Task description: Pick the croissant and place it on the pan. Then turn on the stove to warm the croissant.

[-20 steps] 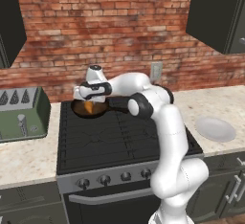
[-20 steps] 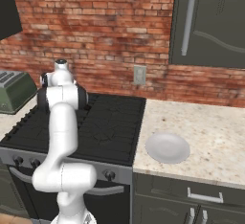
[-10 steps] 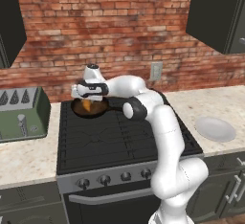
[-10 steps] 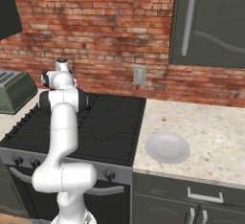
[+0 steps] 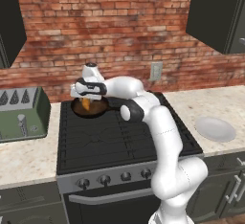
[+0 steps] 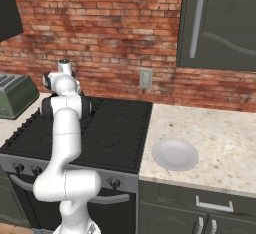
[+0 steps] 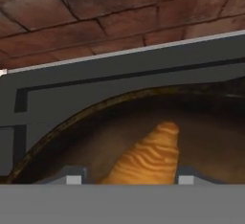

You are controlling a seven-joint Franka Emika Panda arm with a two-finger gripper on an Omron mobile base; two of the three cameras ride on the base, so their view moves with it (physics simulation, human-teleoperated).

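Fingers (image 7: 74,179) flanking croissant (image 7: 148,158), over pan (image 7: 86,137)

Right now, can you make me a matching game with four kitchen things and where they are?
Things:
1. croissant
2. pan
3. white plate
4. green toaster

Places:
A. on the counter to the right of the stove
B. on the stove's back left burner
C. on the counter to the left of the stove
D. in the pan's bowl, between the gripper's fingertips

Pairs: 1-D, 2-B, 3-A, 4-C
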